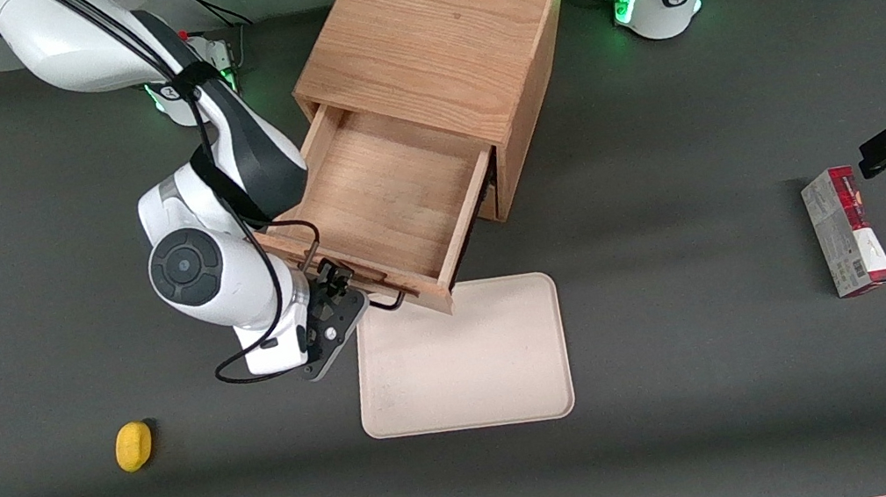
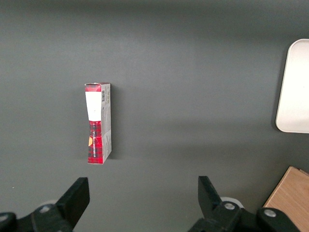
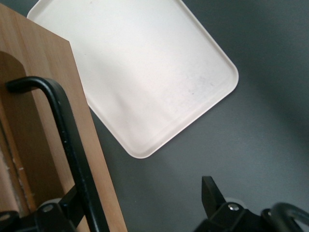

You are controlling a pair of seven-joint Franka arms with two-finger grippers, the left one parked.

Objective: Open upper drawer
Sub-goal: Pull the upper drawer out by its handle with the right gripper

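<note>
The upper drawer [image 1: 390, 195] of the oak cabinet [image 1: 435, 27] stands pulled far out, and its bare wooden floor shows. Its front overhangs the edge of a tray. My right gripper [image 1: 334, 288] is at the drawer's front, at the end of the handle nearer the working arm's side. In the right wrist view the gripper [image 3: 142, 203] is open, with its fingers wide apart. The thin black wire handle [image 3: 67, 140] runs just inside one fingertip [image 3: 72, 205], against the drawer front [image 3: 48, 72]. The bottom drawer is hidden under the open one.
A cream tray [image 1: 465, 360] lies flat on the table in front of the drawer, also in the right wrist view [image 3: 145, 72]. A small yellow object [image 1: 134, 446] lies nearer the front camera, toward the working arm's end. A red box [image 1: 846, 231] lies toward the parked arm's end.
</note>
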